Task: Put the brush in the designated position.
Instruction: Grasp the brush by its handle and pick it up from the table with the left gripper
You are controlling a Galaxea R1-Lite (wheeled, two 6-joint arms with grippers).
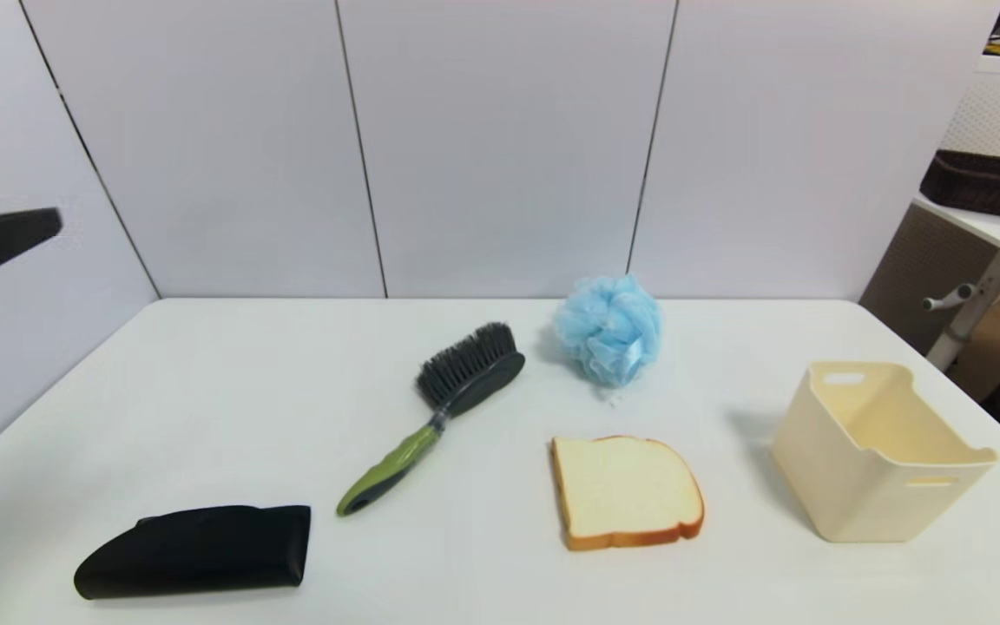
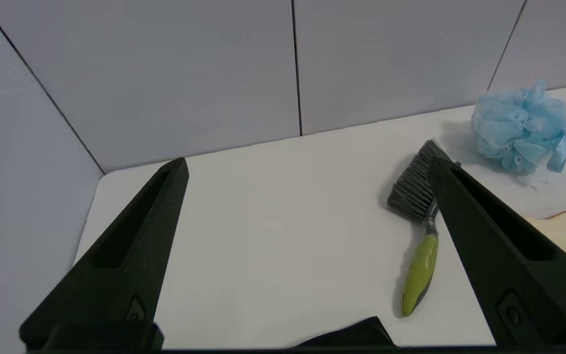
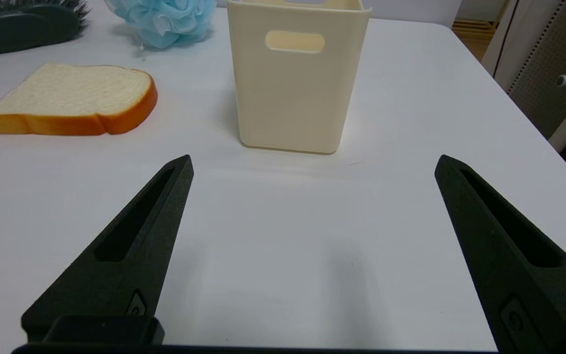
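- Two grippers are spread wide and hold nothing: my left gripper (image 2: 307,167) hangs above the table's left part, and only one finger of it pokes in at the left edge of the head view, well above the brush (image 1: 439,408).
- I see the brush lying flat at centre-left of the head view, bristle head toward upper right, green handle toward lower left, well clear of both grippers.
- In the left wrist view one finger (image 2: 499,246) covers part of the brush head.
- The right gripper (image 3: 312,164) hovers low over bare table before the cream bin (image 3: 295,73); the head view doesn't show it.
- A black pouch (image 1: 196,551) lies just lower left of the handle tip, a bread slice (image 1: 626,490) to the brush's right, a blue pouf (image 1: 611,328) by its head.
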